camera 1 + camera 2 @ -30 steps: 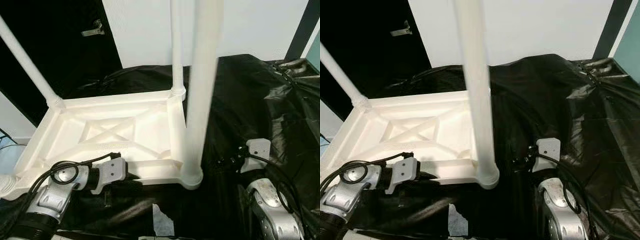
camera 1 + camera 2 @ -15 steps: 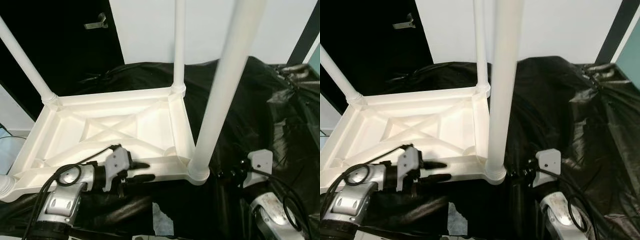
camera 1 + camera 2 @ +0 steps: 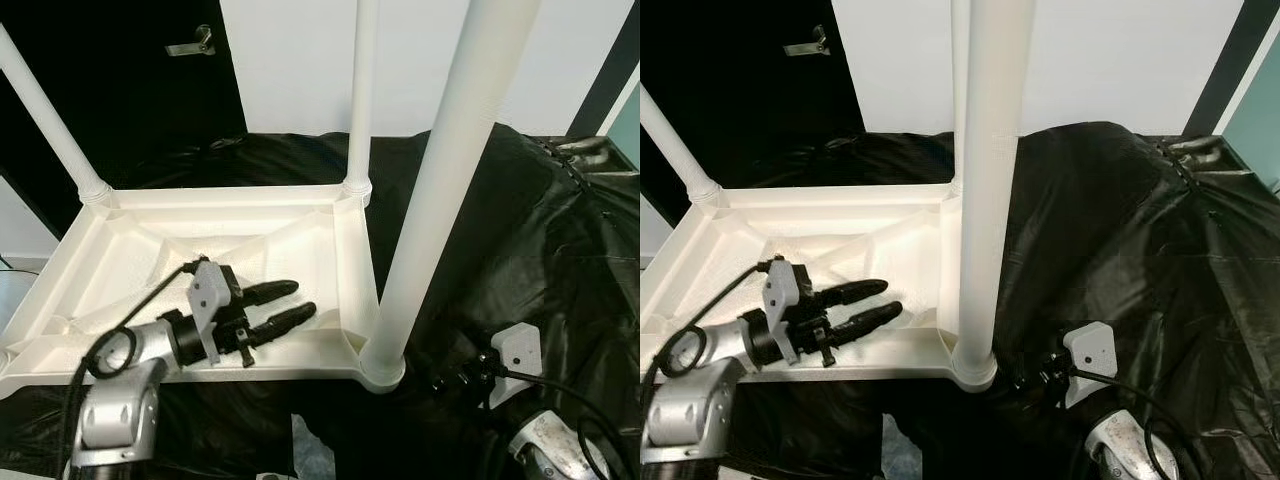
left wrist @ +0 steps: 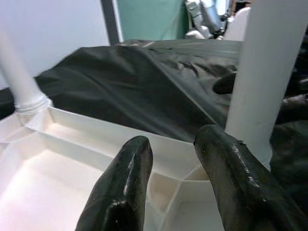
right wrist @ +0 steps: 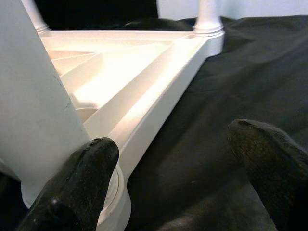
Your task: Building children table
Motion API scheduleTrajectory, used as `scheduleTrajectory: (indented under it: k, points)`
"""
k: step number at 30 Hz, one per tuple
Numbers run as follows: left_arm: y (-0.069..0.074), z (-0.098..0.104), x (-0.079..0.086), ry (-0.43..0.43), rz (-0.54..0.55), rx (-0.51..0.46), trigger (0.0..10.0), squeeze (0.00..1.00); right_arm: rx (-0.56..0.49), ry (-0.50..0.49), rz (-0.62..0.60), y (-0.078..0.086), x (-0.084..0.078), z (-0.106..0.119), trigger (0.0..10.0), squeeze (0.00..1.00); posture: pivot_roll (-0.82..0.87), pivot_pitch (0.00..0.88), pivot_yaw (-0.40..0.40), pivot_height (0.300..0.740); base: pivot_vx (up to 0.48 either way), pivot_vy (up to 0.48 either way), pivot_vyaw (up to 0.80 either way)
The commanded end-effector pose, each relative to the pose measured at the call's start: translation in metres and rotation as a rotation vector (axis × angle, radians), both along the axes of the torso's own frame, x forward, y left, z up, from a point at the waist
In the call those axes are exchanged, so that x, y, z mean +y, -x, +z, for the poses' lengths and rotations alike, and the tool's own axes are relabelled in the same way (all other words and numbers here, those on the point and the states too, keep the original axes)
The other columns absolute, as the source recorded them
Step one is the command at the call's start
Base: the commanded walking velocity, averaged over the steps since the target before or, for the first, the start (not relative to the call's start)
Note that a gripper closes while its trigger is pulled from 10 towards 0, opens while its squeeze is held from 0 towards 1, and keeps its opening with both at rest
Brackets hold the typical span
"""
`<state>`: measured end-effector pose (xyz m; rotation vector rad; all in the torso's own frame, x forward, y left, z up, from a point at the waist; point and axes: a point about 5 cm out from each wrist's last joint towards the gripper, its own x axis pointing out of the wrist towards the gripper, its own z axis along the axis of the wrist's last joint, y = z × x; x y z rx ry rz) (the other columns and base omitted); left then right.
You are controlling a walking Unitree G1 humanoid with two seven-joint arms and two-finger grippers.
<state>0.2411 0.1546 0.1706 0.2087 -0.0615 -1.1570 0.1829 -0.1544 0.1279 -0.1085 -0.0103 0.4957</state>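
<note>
smooth white plastic table [image 3: 240, 215], glossy black sheet [image 3: 520, 230]

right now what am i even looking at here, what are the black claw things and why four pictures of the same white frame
You are seeing through a humanoid robot's cameras. Two pictures come from the eyes in its head, looking down; the other two come from cameras on its wrists, looking along its fingers.

The white frame is a children's table lying upside down on a black plastic sheet, so its ribbed underside faces up. Three white legs stand up from its corners: the near leg, the far leg and the left leg.

The black claws are the robot's grippers, two long fingers each. The left gripper is open over the underside of the table, holding nothing. The right gripper is open too, low beside the foot of the near leg, with its arm at the bottom right of the head views.
</note>
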Motion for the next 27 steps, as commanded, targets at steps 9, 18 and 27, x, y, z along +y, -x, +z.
scheduleTrajectory:
  k: [9, 18, 27]
  points:
    - [-0.008, 0.002, 0.018, 0.033, 0.431, -0.017, 10.0, 0.0, 0.109, 0.048, 0.146, 0.022, -0.006, -0.009, 10.0, 0.0, 0.06, 0.02, 0.02, 0.74, 0.0, 0.0, 0.0]
    - [-0.009, 0.003, 0.025, 0.022, 0.469, -0.005, 10.0, 0.0, 0.158, 0.075, 0.26, 0.027, -0.009, -0.01, 10.0, 0.0, 0.05, 0.031, 0.018, 0.74, 0.0, 0.0, 0.0]
    - [-0.007, 0.004, 0.023, 0.004, 0.437, -0.03, 10.0, 0.0, 0.053, 0.102, 0.376, -0.013, 0.006, -0.001, 10.0, 0.0, 0.07, 0.0, 0.002, 0.74, 0.0, 0.0, 0.0]
